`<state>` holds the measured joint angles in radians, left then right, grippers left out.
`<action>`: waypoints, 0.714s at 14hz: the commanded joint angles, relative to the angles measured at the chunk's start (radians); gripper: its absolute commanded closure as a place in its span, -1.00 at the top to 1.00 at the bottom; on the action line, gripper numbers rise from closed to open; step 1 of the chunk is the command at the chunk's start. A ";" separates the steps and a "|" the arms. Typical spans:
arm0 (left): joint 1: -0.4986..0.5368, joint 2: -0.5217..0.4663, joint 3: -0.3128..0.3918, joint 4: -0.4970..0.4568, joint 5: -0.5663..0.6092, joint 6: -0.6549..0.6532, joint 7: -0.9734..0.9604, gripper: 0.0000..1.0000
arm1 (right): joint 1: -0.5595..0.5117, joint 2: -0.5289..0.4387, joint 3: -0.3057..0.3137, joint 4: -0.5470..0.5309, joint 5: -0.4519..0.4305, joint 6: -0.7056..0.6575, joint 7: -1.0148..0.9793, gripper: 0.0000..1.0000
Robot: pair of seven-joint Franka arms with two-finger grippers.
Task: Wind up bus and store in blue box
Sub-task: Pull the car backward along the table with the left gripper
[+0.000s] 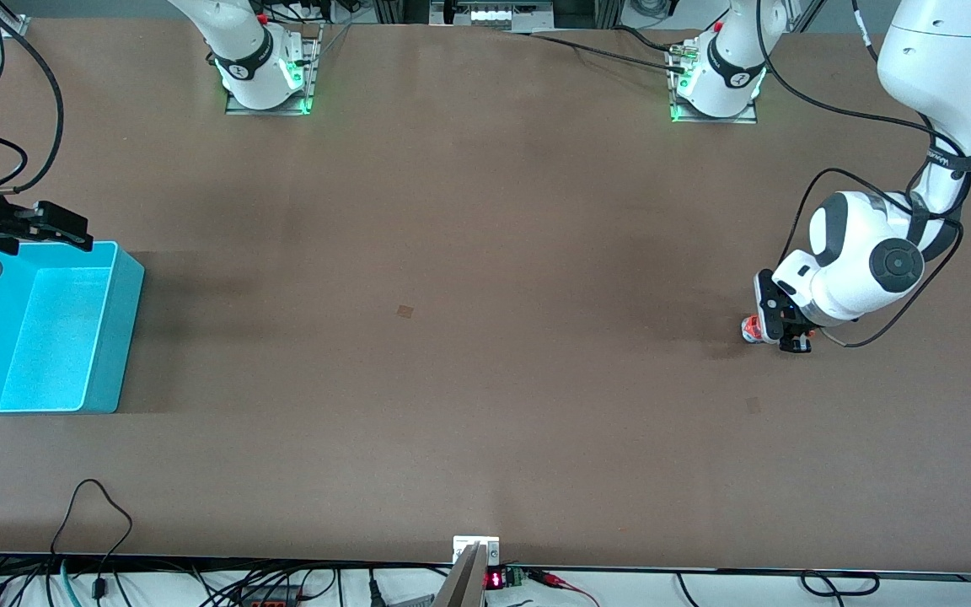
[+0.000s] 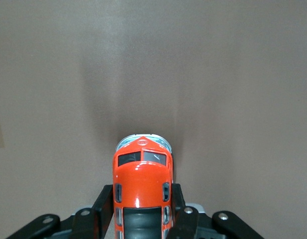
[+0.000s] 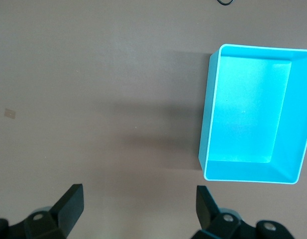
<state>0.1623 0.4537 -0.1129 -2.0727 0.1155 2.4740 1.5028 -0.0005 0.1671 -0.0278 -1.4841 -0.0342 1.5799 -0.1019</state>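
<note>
Bus (image 2: 142,186) sits clamped between the black fingers (image 2: 104,204) of the left gripper (image 1: 776,330), low at the table (image 1: 485,354) toward the left arm's end, at about three o'clock from the table's middle as the front camera sees it. In the left wrist view the orange toy runs lengthwise straight out from the palm: its long axis lies along the line between the two fingers, which press its flanks, and its windscreen and pale nose point away from the wrist toward twelve o'clock in that view. Whether the wheels touch the table I cannot tell. That alignment is what the winding turns on, in my judgement: a pull-back stroke has to travel along the bus's length with the wheels kept on the surface, so the hand should drag along that same line, not across it. The blue box (image 1: 47,329) stands well apart, at the right arm's end of the table, near nine o'clock from the middle, its long side running toward and away from the front camera and its floor bare. The right gripper (image 3: 138,201) hangs over the table just beside the box, at about twelve o'clock from it, fingers spread wide and holding nothing; that arm waits. The left arm alone is at the toy, while the right is much closer to the box, so the bus has nearly the whole table to cross.
</note>
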 commanded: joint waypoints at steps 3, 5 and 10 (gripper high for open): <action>0.112 0.055 -0.004 0.005 0.018 0.005 0.164 -0.33 | -0.006 0.000 0.002 0.001 0.005 0.005 0.011 1.00; 0.167 0.062 -0.005 0.008 0.019 0.008 0.200 -0.33 | -0.006 0.000 0.002 -0.001 0.005 0.005 0.011 1.00; 0.232 0.062 0.002 0.036 0.021 0.006 0.258 -0.32 | -0.006 0.000 0.000 -0.001 0.005 0.005 0.013 1.00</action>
<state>0.3707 0.4695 -0.1096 -2.0484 0.1155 2.4793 1.7245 -0.0014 0.1687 -0.0285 -1.4841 -0.0342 1.5799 -0.1001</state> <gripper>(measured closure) 0.493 0.000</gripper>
